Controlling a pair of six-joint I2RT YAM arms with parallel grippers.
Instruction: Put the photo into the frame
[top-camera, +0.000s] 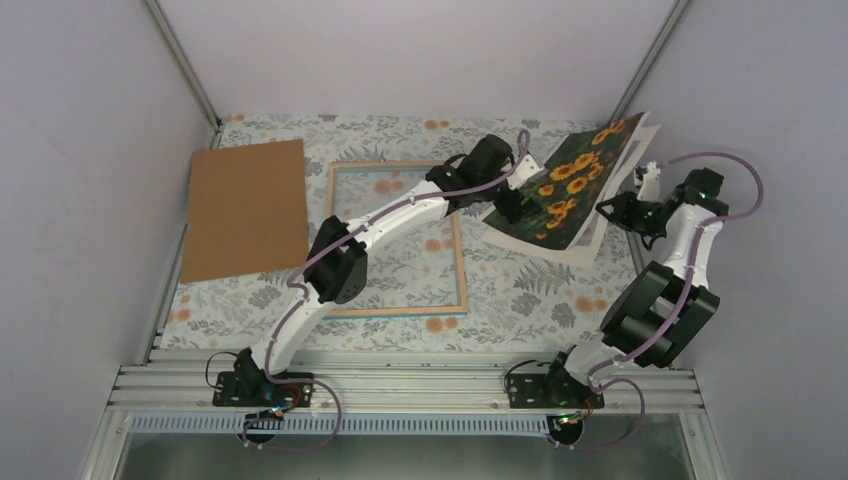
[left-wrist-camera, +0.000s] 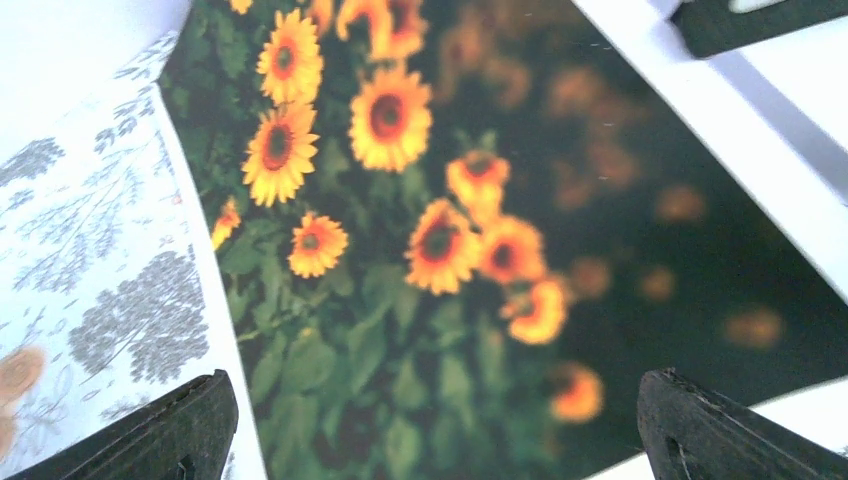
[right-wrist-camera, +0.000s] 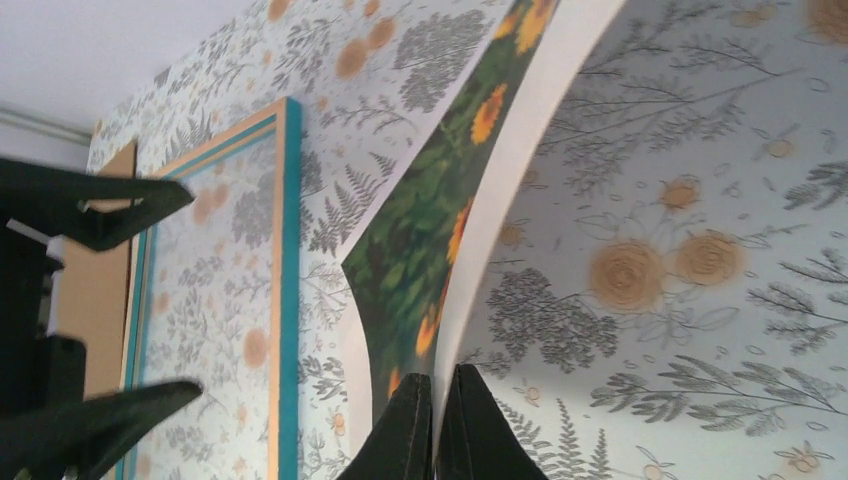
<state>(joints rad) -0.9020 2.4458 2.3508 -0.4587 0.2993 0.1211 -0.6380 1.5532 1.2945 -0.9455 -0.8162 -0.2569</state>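
The frame (top-camera: 400, 311) lies flat in the middle of the table (top-camera: 520, 290), wood-coloured side up. Only the flowered cloth shows through its clear pane, and in the right wrist view its edge shows teal (right-wrist-camera: 290, 300). The left arm stretches across above its far right corner.

The photo (top-camera: 575, 185) is outside the frame, near the table's far right corner. It is raised and tilted, flower side up, and curved along its length (right-wrist-camera: 415, 260). The right gripper (right-wrist-camera: 437, 400) has its fingers pinched tight on the photo's right-hand edge and holds it up. The photo's lower left edge seems to rest on the cloth just right of the frame, though contact is hard to confirm.

The left gripper (left-wrist-camera: 432, 390) hovers over the print's lower part with its fingers spread wide, gripping nothing.

A plain brown backing board (top-camera: 247, 210) lies flat by the table's left edge, just beside the frame.
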